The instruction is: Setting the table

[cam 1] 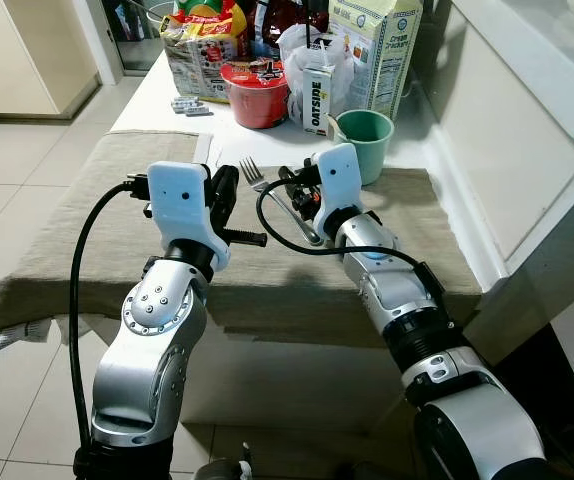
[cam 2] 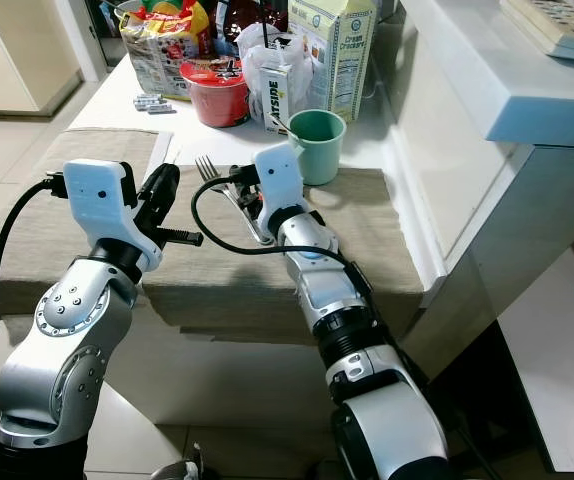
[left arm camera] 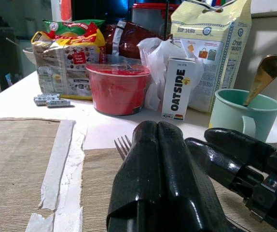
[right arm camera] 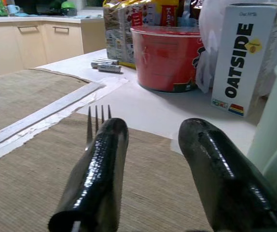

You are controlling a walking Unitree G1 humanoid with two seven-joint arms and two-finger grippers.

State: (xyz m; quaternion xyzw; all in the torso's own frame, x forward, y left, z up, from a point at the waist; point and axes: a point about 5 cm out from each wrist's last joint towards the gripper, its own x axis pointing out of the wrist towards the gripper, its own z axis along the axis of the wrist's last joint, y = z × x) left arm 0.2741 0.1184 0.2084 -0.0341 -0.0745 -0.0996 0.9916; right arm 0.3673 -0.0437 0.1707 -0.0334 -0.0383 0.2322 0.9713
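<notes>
A silver fork [cam 1: 267, 188] lies on the beige placemat [cam 1: 87, 230], tines [right arm camera: 99, 113] pointing toward the far side of the table. My right gripper [cam 1: 293, 188] hovers low over the fork's handle, open, with nothing between its fingers [right arm camera: 104, 159]. My left gripper [cam 1: 225, 192] hangs just left of the fork, its two fingers [left arm camera: 158, 159] pressed together and holding nothing. A mint green mug [cam 1: 367, 140] with a gold spoon [left arm camera: 265, 75] in it stands at the mat's far right corner, beyond the right gripper.
Behind the mat stand a red bowl [cam 1: 257, 92], an Oatside carton [cam 1: 317, 100], a cracker bag [cam 1: 379, 50], a snack bag [cam 1: 199, 45] and batteries [cam 1: 189, 107]. A white counter [cam 1: 527, 110] rises on the right. The mat hangs over the table's near edge.
</notes>
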